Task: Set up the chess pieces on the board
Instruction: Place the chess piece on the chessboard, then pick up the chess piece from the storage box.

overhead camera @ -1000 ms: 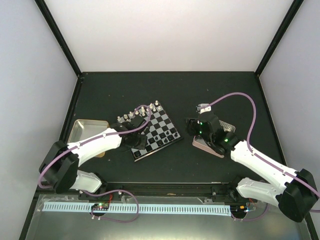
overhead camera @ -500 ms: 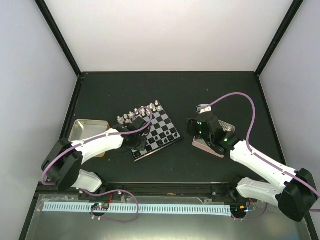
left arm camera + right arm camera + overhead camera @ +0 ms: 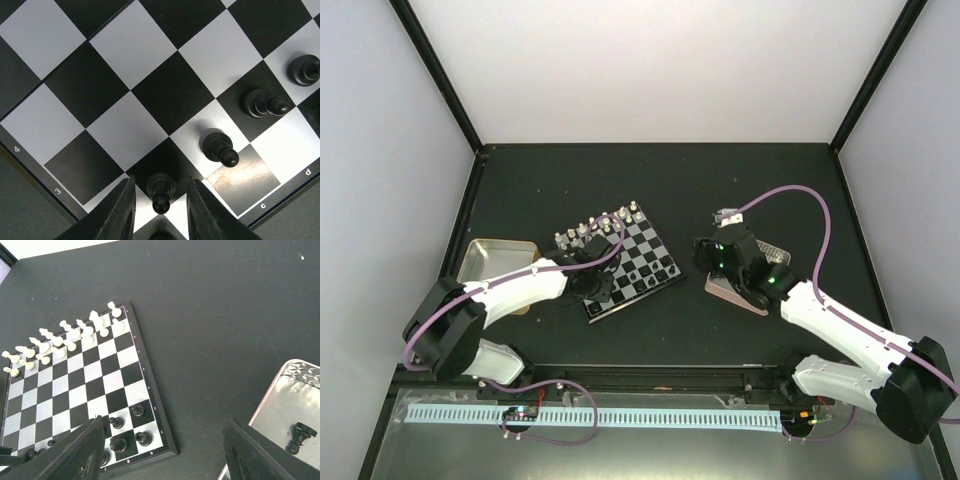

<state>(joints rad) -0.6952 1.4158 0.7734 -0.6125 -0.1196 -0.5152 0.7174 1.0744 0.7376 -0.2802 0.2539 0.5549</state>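
Care lies in lifting the left fingers (image 3: 120,215), slightly parted around the black pawn (image 3: 161,191) at bottom centre of the board (image 3: 125,60), straight up without nudging it, while the right fingers (image 3: 80,450) hover wide open near a black piece (image 3: 300,432) in the tray (image 3: 270,415), lower right.

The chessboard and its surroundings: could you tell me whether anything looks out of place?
One black chess piece is off the board, in the metal tray to its right. The board also lies askew to the table edges.
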